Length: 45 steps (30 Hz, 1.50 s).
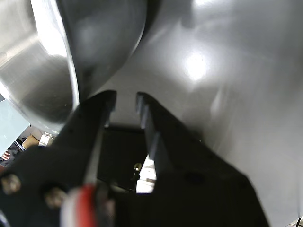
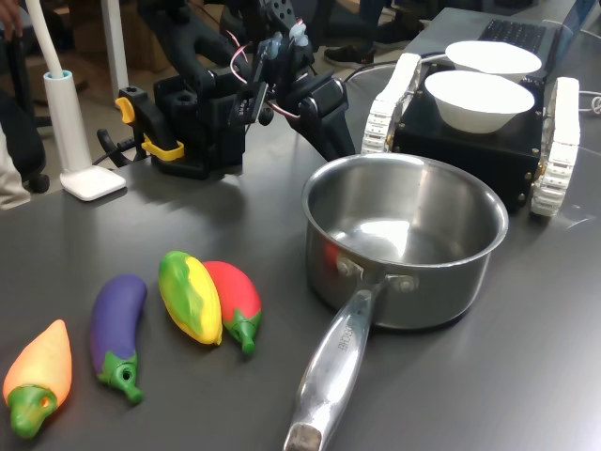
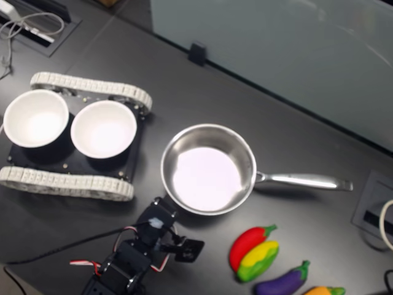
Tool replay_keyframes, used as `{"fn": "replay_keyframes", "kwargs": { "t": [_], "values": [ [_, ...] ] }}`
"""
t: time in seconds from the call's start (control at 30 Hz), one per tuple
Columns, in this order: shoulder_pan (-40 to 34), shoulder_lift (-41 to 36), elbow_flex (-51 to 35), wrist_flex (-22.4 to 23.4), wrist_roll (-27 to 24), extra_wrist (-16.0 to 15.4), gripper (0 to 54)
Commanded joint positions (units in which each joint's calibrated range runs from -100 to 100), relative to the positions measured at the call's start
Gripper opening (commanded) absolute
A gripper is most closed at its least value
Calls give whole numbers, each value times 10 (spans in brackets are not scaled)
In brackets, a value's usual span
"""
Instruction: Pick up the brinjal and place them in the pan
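Wrist view first: your pincer (image 1: 125,101) has its jaws a little apart with nothing between them, hanging right beside the outer wall of the pan (image 1: 42,56).

First exterior view: the brinjal (image 2: 117,331) lies on the table (image 2: 526,376) at about 8 o'clock from the pan (image 2: 404,246), well apart from the arm, between an orange toy (image 2: 39,374) and a yellow-green toy (image 2: 190,296).

Second exterior view: the pan (image 3: 209,170) is empty, and the brinjal (image 3: 284,281) sits at about 5 o'clock from it. So basically nothing's done yet; you've got the whole pick and drop left.
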Motion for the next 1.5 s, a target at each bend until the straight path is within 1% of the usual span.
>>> {"fn": "replay_keyframes", "kwargs": {
  "t": [0.0, 0.7, 1.47],
  "values": [
    [-55, -312, 241, -26, 92, 84, 2],
    [-55, -312, 241, -26, 92, 84, 2],
    [-80, -312, 242, -25, 108, 84, 2]
  ]
}}
